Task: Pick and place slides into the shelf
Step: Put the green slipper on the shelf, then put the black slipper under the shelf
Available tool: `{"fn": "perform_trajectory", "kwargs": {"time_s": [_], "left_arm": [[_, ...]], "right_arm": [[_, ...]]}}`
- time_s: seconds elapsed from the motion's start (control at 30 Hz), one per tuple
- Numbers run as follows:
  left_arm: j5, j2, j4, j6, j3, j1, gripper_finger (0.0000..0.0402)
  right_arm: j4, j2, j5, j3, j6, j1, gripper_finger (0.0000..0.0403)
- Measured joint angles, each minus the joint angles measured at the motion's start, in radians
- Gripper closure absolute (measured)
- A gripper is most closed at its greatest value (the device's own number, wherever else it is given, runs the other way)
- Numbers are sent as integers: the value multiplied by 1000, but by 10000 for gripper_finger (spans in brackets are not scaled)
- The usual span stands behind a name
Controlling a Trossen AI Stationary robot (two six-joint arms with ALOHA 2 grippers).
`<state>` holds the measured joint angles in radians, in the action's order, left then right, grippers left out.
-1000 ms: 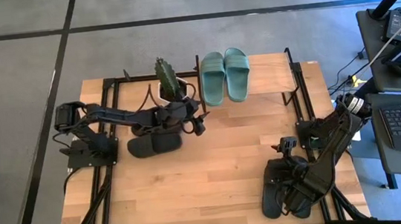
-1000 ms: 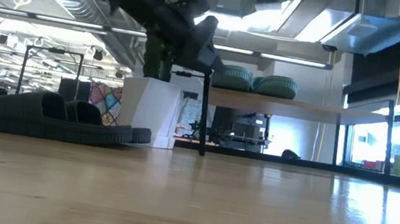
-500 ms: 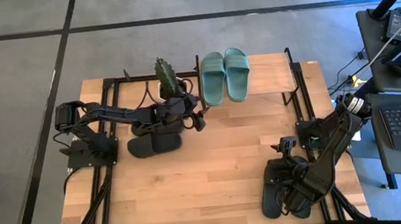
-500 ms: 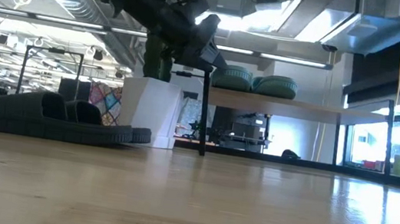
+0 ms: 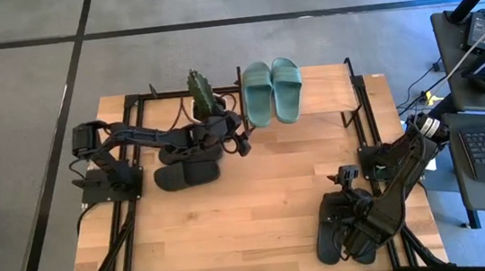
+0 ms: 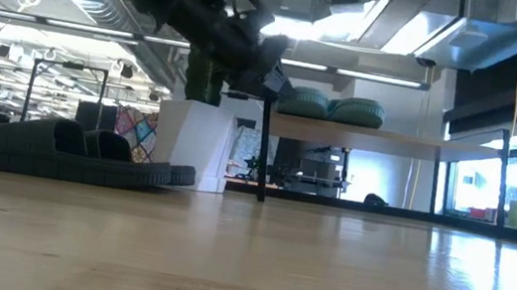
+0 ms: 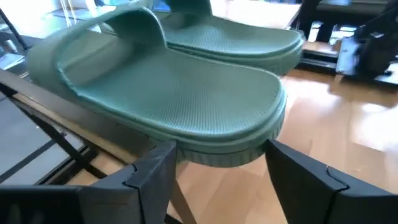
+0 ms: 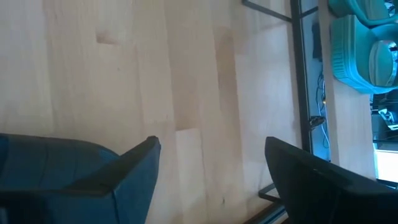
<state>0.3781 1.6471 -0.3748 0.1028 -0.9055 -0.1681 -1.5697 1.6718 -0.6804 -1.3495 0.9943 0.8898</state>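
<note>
Wooden table (image 5: 259,206): shelf (image 5: 328,90) carrying green slides (image 5: 271,91), two black pairs, potted cactus (image 5: 202,95).

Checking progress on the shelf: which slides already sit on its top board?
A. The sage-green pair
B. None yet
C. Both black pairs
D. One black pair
A: the sage-green pair lies side by side on the shelf's top board, while the black pairs are on the table, one near each arm.
</note>
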Motion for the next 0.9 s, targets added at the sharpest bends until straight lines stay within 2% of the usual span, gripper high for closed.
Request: {"fn": "perform_trajectory", "kwargs": {"time_s": [0.13, 0.33, 0.6, 0.8, 0.9], "left_arm": [[-16, 35, 10, -6, -50, -1, 166], [-29, 56, 112, -31, -132, 5, 166], [-23, 58, 201, -26, -148, 22, 166], [-23, 57, 280, -7, -148, 79, 166], [-24, 57, 331, -4, -147, 121, 166]], "right_arm": [[6, 0, 0, 0, 1, 0, 114], [8, 1, 0, 0, 8, 6, 114], [7, 1, 0, 0, 26, 28, 114], [10, 1, 2, 0, 75, 31, 114], [11, 1, 54, 0, 82, 31, 114]]}}
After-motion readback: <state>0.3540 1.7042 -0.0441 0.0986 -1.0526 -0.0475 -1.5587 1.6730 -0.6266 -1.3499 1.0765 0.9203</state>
